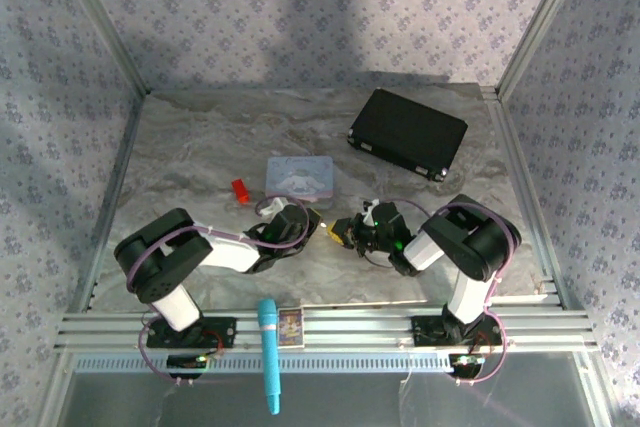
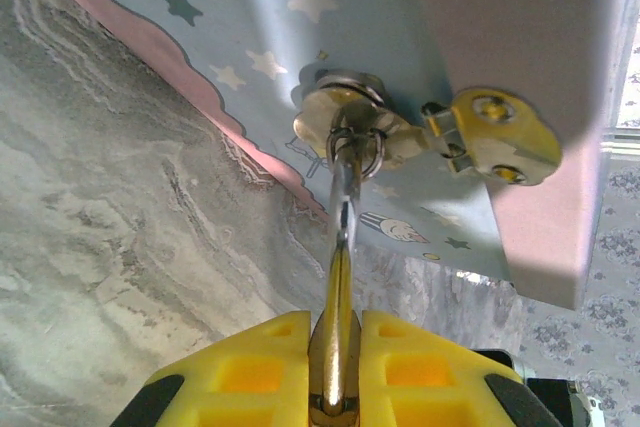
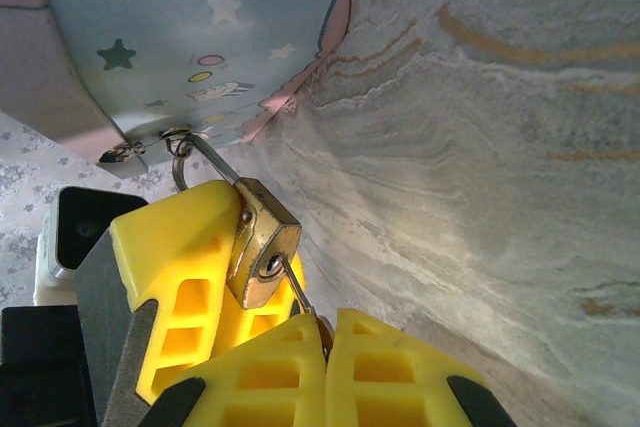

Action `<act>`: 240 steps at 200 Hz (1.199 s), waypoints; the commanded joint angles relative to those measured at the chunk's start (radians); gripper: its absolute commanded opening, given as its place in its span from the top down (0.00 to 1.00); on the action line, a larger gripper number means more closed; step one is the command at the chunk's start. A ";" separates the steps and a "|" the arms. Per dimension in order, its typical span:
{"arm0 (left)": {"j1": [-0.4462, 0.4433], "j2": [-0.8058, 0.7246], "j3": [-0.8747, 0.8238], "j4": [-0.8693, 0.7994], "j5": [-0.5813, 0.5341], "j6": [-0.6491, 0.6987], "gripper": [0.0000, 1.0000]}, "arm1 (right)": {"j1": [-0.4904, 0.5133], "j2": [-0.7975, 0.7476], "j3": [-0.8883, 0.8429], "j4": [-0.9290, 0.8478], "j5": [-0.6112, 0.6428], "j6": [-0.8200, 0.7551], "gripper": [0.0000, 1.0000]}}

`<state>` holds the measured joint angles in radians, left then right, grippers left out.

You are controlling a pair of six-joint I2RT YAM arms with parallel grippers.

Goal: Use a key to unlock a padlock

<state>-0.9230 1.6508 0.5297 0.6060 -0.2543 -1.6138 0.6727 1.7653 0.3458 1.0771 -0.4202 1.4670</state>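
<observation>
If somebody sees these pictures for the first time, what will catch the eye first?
First the two yellow-fingered grippers meeting mid-table: the right gripper pinches the key at the keyhole of the brass padlock, which the left gripper clamps. Just beyond them lies a pale blue starry tin, and a black case sits far right.

Two arms: left arm (image 1: 200,252), right arm (image 1: 462,237). Two hands: left hand (image 2: 337,325), right hand (image 3: 326,321). One padlock (image 3: 262,242). One key (image 3: 297,290). One counter (image 1: 200,147). One tin (image 1: 299,176). One black case (image 1: 408,133). One red piece (image 1: 240,190). One blue tube (image 1: 269,352). One tan block (image 1: 290,327).
</observation>
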 commanded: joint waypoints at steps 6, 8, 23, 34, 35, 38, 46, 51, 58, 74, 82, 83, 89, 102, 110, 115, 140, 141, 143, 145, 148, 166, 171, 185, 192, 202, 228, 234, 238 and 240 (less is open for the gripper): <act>-0.002 0.044 0.004 0.014 0.028 -0.012 0.95 | 0.004 0.011 0.005 0.057 0.006 -0.006 1.00; -0.002 0.044 0.003 0.017 0.029 -0.012 0.95 | 0.003 0.012 0.003 0.060 0.006 -0.006 1.00; -0.015 0.039 -0.001 -0.001 0.014 -0.015 0.97 | -0.005 0.018 -0.008 0.089 0.005 0.001 1.00; -0.025 0.040 -0.003 0.007 0.001 -0.014 0.97 | -0.008 0.022 -0.005 0.092 -0.003 -0.002 1.00; -0.026 0.041 -0.003 0.008 0.000 -0.014 0.97 | -0.008 0.023 -0.003 0.090 -0.004 -0.002 1.00; -0.026 0.041 -0.004 0.011 -0.001 -0.014 0.97 | -0.008 0.024 0.001 0.087 -0.008 -0.004 1.00; -0.028 0.045 -0.002 0.025 0.004 -0.017 0.97 | -0.007 0.032 0.014 0.079 -0.018 -0.006 1.00; -0.029 0.046 -0.002 0.036 0.005 -0.016 0.97 | -0.006 0.040 0.021 0.083 -0.022 -0.004 1.00; -0.028 0.047 -0.002 0.052 0.009 -0.015 0.97 | -0.005 0.055 0.030 0.097 -0.029 0.002 1.00; -0.028 0.042 -0.004 0.085 0.028 -0.015 0.99 | -0.015 0.093 0.048 0.142 -0.054 0.021 1.00; -0.028 0.036 -0.005 0.094 0.037 -0.014 1.00 | -0.025 0.113 0.054 0.169 -0.074 0.032 1.00; -0.028 0.036 -0.006 0.095 0.038 -0.014 1.00 | -0.027 0.115 0.055 0.171 -0.076 0.034 1.00; -0.029 0.030 -0.009 0.104 0.042 -0.014 1.00 | -0.033 0.126 0.059 0.184 -0.087 0.040 1.00; -0.030 0.020 -0.019 0.127 0.047 -0.016 1.00 | -0.047 0.135 0.079 0.178 -0.120 0.033 1.00; -0.030 0.013 -0.027 0.138 0.049 -0.021 1.00 | -0.055 0.134 0.082 0.173 -0.128 0.027 1.00; -0.030 0.008 -0.031 0.143 0.049 -0.023 1.00 | -0.060 0.133 0.084 0.169 -0.130 0.024 1.00; -0.030 -0.013 -0.040 0.168 0.053 -0.011 1.00 | -0.071 0.136 0.100 0.147 -0.153 0.040 1.00; -0.030 -0.013 -0.040 0.169 0.053 -0.011 1.00 | -0.071 0.137 0.101 0.146 -0.154 0.042 1.00; -0.030 -0.015 -0.040 0.171 0.053 -0.009 1.00 | -0.071 0.139 0.103 0.145 -0.156 0.045 1.00; -0.030 -0.017 -0.041 0.172 0.053 -0.008 1.00 | -0.071 0.142 0.105 0.144 -0.159 0.048 1.00; -0.030 -0.021 -0.042 0.174 0.053 -0.006 1.00 | -0.071 0.145 0.107 0.146 -0.163 0.052 1.00; -0.030 -0.042 -0.044 0.185 0.054 0.003 1.00 | -0.074 0.171 0.115 0.162 -0.179 0.080 1.00; -0.031 -0.048 -0.042 0.183 0.055 0.006 1.00 | -0.075 0.178 0.119 0.164 -0.184 0.082 1.00; -0.030 -0.061 -0.038 0.175 0.064 0.011 1.00 | -0.083 0.186 0.117 0.165 -0.186 0.085 1.00; -0.030 -0.064 -0.037 0.175 0.069 0.011 1.00 | -0.087 0.189 0.115 0.172 -0.186 0.088 1.00; -0.031 -0.066 -0.040 0.186 0.074 0.006 1.00 | -0.092 0.192 0.115 0.181 -0.190 0.093 1.00; -0.031 -0.066 -0.047 0.231 0.081 0.008 1.00 | -0.101 0.189 0.113 0.197 -0.203 0.109 1.00; -0.031 -0.066 -0.048 0.234 0.082 0.012 1.00 | -0.104 0.190 0.111 0.202 -0.205 0.115 1.00; -0.031 -0.066 -0.047 0.233 0.083 0.011 1.00 | -0.104 0.192 0.113 0.207 -0.208 0.119 1.00; -0.031 -0.065 -0.048 0.233 0.082 0.010 1.00 | -0.105 0.194 0.113 0.209 -0.209 0.120 1.00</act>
<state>-0.9237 1.6283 0.4747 0.7124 -0.2794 -1.6138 0.5819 1.9343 0.4313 1.2537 -0.6579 1.5539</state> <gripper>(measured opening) 0.144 0.055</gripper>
